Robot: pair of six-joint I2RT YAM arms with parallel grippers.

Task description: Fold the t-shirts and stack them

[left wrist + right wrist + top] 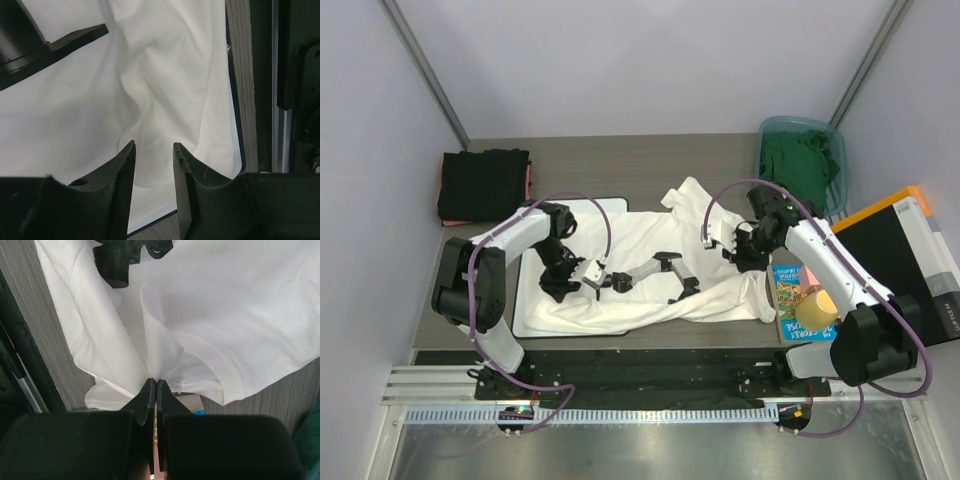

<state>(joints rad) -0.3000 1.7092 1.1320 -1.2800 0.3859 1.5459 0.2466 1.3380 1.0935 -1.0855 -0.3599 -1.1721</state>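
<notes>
A white t-shirt [650,235] lies crumpled across the table's middle, partly over the white board [532,312]; a grey and black object lies on it. My left gripper [607,280] is open just above the shirt's near-left part; in the left wrist view the cloth [165,75] shows between its fingers [154,146]. My right gripper [738,255] is shut on the shirt's right edge, pinching a fold by the label in the right wrist view [156,381]. Folded black shirts [483,185] with a pinkish-red one [528,180] sit back left. A green shirt [802,160] lies in a bin.
The teal bin [832,135] stands back right. A colourful book [790,285] with a yellow object [815,308] lies by the right arm, and a black and orange box [900,250] is at the far right. The board's black rim [236,125] runs near the table's front edge.
</notes>
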